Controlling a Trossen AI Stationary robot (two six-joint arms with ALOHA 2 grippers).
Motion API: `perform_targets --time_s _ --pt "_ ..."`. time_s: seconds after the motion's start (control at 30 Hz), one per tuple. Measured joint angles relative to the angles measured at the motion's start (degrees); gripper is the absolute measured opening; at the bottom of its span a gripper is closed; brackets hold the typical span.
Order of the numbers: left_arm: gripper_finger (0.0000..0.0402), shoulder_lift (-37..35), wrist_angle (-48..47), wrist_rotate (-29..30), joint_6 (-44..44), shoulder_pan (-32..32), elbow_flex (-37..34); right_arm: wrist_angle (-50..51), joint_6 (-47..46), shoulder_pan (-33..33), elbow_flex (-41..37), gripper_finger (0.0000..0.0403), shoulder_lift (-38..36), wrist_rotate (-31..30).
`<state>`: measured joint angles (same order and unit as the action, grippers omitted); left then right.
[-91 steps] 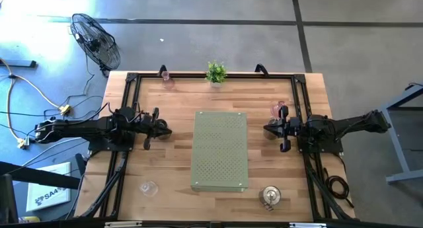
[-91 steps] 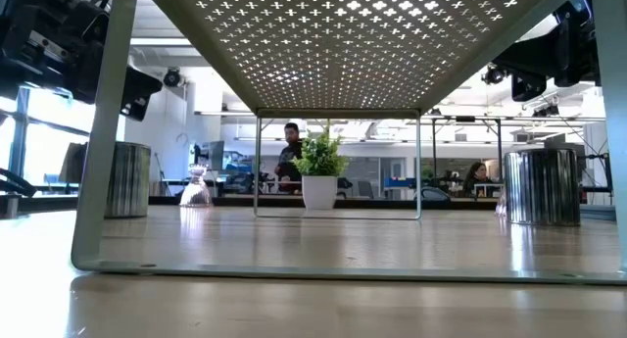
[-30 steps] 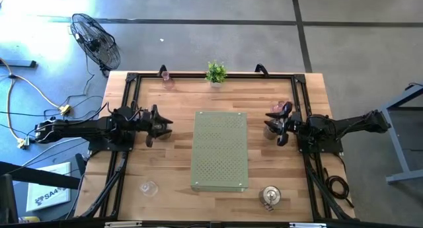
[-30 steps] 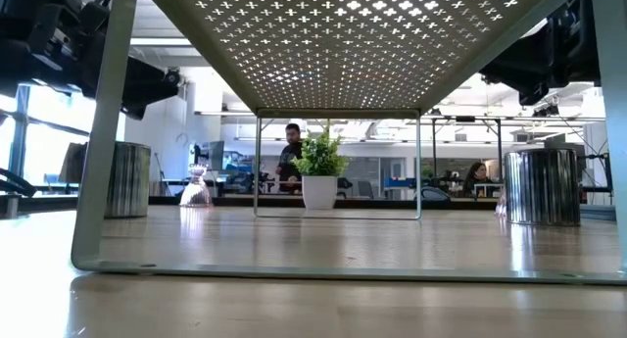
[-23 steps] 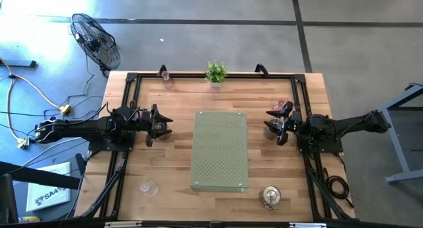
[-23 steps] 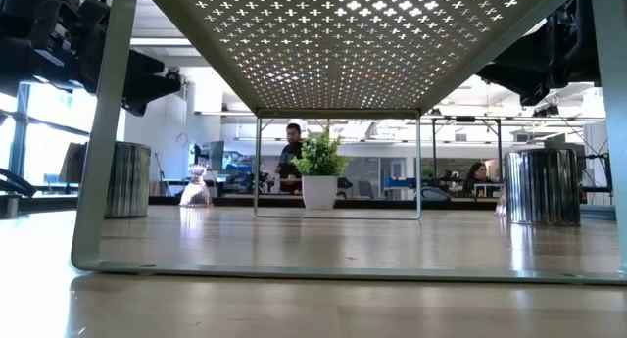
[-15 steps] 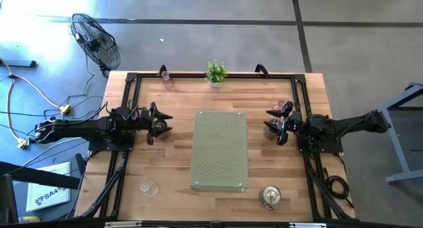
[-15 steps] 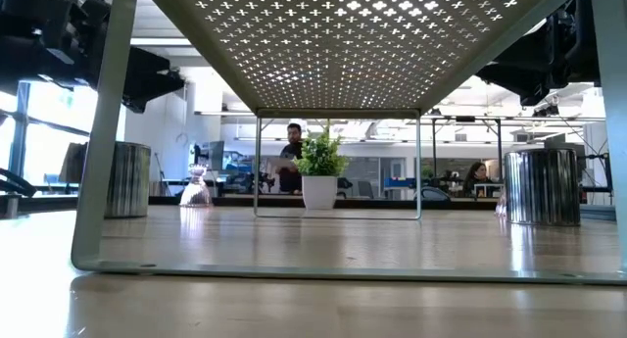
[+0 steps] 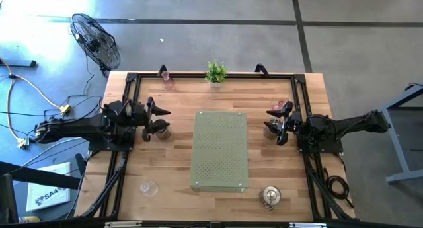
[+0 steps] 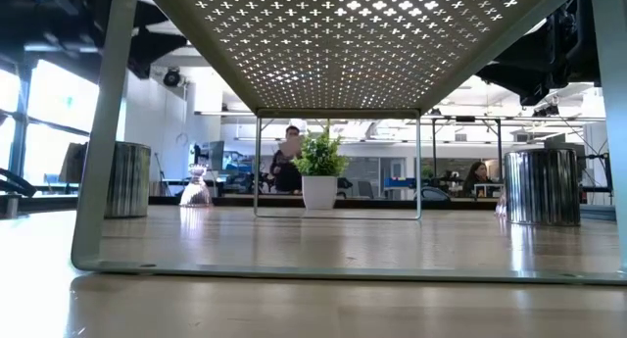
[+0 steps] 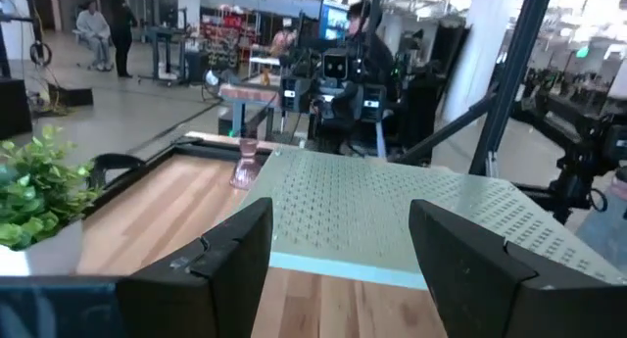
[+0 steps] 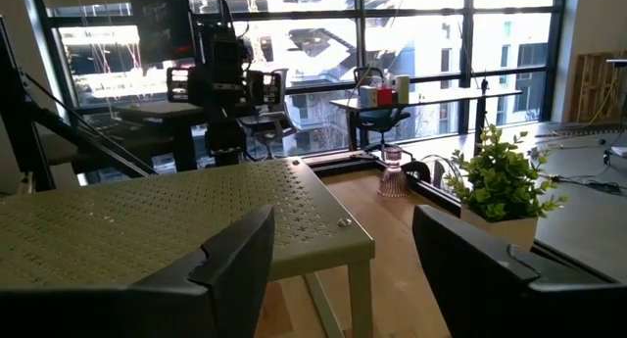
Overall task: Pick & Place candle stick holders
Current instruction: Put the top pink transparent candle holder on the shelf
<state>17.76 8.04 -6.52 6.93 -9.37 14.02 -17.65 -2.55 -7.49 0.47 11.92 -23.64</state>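
Both grippers stand open and level, with nothing between their fingers. My left gripper [image 9: 160, 118] hangs left of the green perforated shelf [image 9: 219, 151], above a silvery ribbed holder [image 10: 127, 179] that stands on its base on the table. My right gripper [image 9: 271, 122] hangs right of the shelf, over a second silvery holder [image 10: 541, 186] and beside a pinkish holder [image 9: 281, 108]. Another pink glass holder [image 9: 165, 76] stands at the far left corner, a clear one [image 9: 149, 187] near left, and a silvery one [image 9: 269, 195] near right.
A small potted plant [image 9: 215, 73] stands at the far edge's middle. A black frame [image 9: 129, 89] runs round the wooden top. Bare wood lies between the shelf and each arm. People show in the room beyond the table.
My left gripper has risen straight up, still showing in the low view's top left corner, while staying left of the shelf. The silvery holder under it has stayed on the table.
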Motion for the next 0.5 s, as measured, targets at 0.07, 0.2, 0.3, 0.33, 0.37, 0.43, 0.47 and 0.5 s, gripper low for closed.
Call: perform_targets --time_s 0.07,0.2,0.3,0.33,0.37,0.43,0.47,0.5 --pt "0.0237 0.0 -5.3 1.4 -0.9 0.0 3.6 0.0 0.0 0.0 0.0 0.0239 0.0 0.0" --pt "0.0237 0.1 -17.9 11.0 -0.7 0.0 11.7 0.0 0.0 0.0 0.0 0.0239 0.0 0.0" --pt "0.0237 1.0 -26.7 21.1 -0.7 0.0 18.0 0.0 0.0 0.0 0.0 0.0239 0.0 0.0" --pt "0.0237 1.4 -29.1 24.3 -0.7 0.0 20.0 0.0 0.0 0.0 0.0 0.0238 0.0 0.0" --pt "0.0237 1.9 -31.0 27.1 -0.7 0.0 21.9 0.0 0.0 0.0 0.0 0.0238 0.0 0.0" --pt "0.0237 3.3 -34.3 31.5 -0.7 0.0 25.7 0.0 0.0 0.0 0.0 0.0239 0.0 0.0" --pt "0.0237 4.1 -35.5 32.9 -0.6 0.0 27.5 0.0 0.0 0.0 0.0 0.0239 0.0 0.0" --pt "0.0237 4.9 -36.5 34.3 -0.7 0.0 29.2 0.0 0.0 0.0 0.0 0.0239 0.0 0.0"
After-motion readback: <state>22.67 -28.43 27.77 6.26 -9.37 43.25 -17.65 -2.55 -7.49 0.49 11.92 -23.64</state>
